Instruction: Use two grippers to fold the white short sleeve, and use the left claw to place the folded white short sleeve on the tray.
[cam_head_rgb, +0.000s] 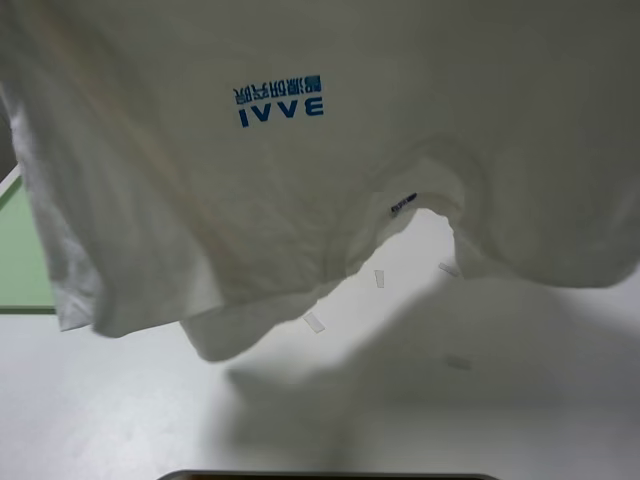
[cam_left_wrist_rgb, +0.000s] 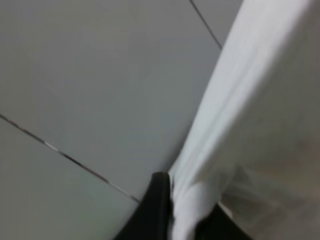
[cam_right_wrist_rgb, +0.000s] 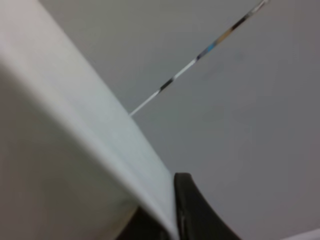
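Observation:
The white short sleeve (cam_head_rgb: 300, 170) hangs lifted high in front of the exterior high camera, upside down, with the blue "IVVE" lettering (cam_head_rgb: 280, 103) and blue neck label (cam_head_rgb: 402, 205) showing. It fills most of that view and hides both arms. The pale green tray (cam_head_rgb: 20, 250) shows only as a strip at the left edge, behind the shirt. In the left wrist view my left gripper (cam_left_wrist_rgb: 187, 210) is shut on a bunched fold of the shirt (cam_left_wrist_rgb: 250, 100). In the right wrist view my right gripper (cam_right_wrist_rgb: 170, 220) is shut on the shirt's edge (cam_right_wrist_rgb: 65, 140).
The white table (cam_head_rgb: 450, 400) lies below the hanging shirt, carrying its shadow. Small pale tape strips (cam_head_rgb: 314, 322) are stuck on the table under the neckline. A dark edge (cam_head_rgb: 320, 476) runs along the table's front.

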